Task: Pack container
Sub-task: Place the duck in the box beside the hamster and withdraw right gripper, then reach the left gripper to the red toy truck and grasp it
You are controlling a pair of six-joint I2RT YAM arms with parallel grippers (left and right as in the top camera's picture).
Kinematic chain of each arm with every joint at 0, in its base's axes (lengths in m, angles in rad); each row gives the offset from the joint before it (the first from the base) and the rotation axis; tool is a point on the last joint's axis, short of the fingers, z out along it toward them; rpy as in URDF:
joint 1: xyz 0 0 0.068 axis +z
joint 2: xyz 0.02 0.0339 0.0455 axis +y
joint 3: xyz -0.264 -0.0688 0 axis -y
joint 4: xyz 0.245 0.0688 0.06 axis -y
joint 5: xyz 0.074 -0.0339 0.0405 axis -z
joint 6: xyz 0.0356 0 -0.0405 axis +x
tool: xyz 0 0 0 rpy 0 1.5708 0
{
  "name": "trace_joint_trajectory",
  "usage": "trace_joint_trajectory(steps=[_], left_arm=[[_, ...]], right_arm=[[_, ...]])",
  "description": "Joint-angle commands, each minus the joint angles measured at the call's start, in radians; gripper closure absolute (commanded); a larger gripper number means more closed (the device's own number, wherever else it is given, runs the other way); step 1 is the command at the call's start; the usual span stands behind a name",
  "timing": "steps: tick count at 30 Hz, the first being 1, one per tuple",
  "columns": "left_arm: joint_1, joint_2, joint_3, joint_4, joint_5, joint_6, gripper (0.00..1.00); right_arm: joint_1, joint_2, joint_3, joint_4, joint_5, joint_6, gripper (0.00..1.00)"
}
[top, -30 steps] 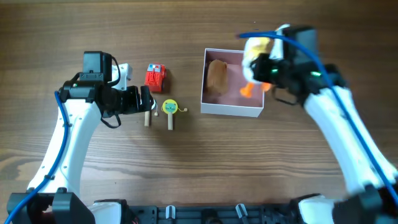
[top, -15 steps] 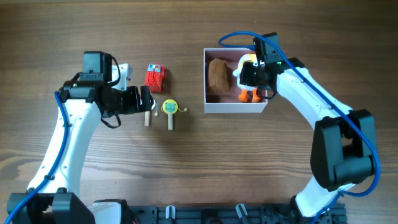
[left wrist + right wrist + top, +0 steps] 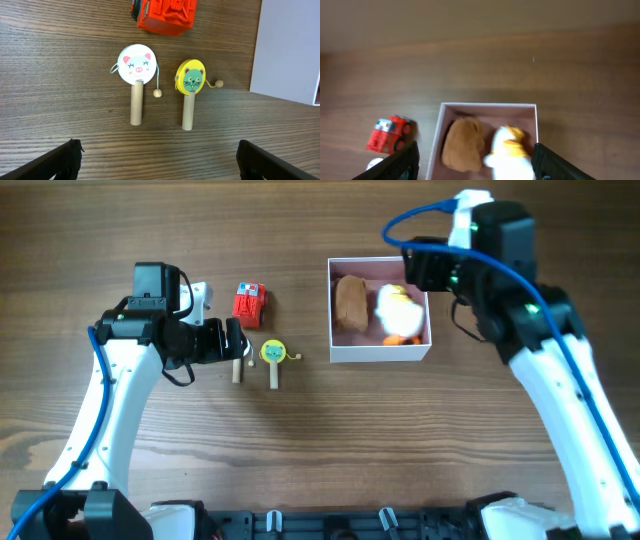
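The container [image 3: 375, 354], a white box with a pink inside, holds a brown plush toy [image 3: 350, 302] and a white and yellow duck toy [image 3: 398, 312] side by side. My right gripper [image 3: 428, 270] hangs open above the box's far right corner. From the right wrist view the brown plush [image 3: 464, 145] and the blurred duck [image 3: 509, 152] lie in the container [image 3: 487, 104], apart from the right gripper [image 3: 476, 162]. My left gripper [image 3: 233, 340] stands open over the table next to a pig rattle [image 3: 136, 67] and a cat rattle [image 3: 189, 80], holding nothing.
A red toy truck [image 3: 250, 303] sits left of the container, just beyond the two rattles. In the left wrist view the truck [image 3: 165, 12] is at the top and the container's white wall [image 3: 287, 50] at the right.
My right gripper has opened, let go of the duck and risen from the container. The duck now lies inside beside the brown plush. The left arm has not moved.
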Motion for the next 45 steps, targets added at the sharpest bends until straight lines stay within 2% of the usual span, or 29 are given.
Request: trace_joint_trajectory(steps=[1, 6, 7, 12, 16, 18, 22, 26, 33, 41, 43, 45], left_arm=[[0.006, 0.005, 0.015, 0.000, 0.001, 0.016, 0.00], [0.006, 0.005, 0.015, 0.000, 0.002, 0.016, 0.00], [0.006, 0.005, 0.015, 0.012, 0.013, 0.010, 0.00], [0.006, 0.005, 0.015, 0.035, 0.127, 0.004, 0.00], [0.006, 0.005, 0.025, 0.091, 0.140, 0.012, 0.00], [0.006, 0.029, 0.089, 0.069, 0.094, -0.002, 0.00], [-0.024, 0.207, 0.393, -0.159, -0.077, 0.038, 0.00], [-0.098, 0.417, 0.617, -0.245, -0.187, 0.043, 0.00], [-0.179, 0.629, 0.629, -0.137, -0.246, 0.095, 0.00], [-0.182, 0.780, 0.628, -0.082, -0.260, 0.091, 0.01], [-0.182, 0.795, 0.628, -0.074, -0.260, 0.091, 0.08], [-0.182, 0.809, 0.628, -0.075, -0.260, 0.090, 0.23]], right_arm=[[-0.003, 0.026, 0.000, -0.057, 0.114, -0.019, 0.24], [-0.045, 0.026, 0.000, -0.108, 0.178, 0.014, 0.17], [-0.063, 0.026, 0.000, -0.124, 0.168, 0.029, 0.12], [-0.224, 0.053, -0.002, -0.218, 0.011, 0.069, 0.01], [-0.370, 0.112, -0.002, -0.298, -0.120, 0.071, 0.00], [-0.418, 0.139, -0.002, -0.322, -0.154, 0.072, 0.01], [-0.451, 0.180, -0.002, -0.335, -0.161, 0.089, 0.00], [-0.451, 0.184, -0.002, -0.335, -0.160, 0.087, 0.00], [-0.451, 0.184, -0.002, -0.334, -0.161, 0.089, 0.00], [-0.451, 0.184, -0.002, -0.334, -0.161, 0.089, 0.00], [-0.451, 0.184, -0.002, -0.334, -0.161, 0.089, 0.00], [-0.451, 0.184, -0.002, -0.334, -0.161, 0.089, 0.00]])
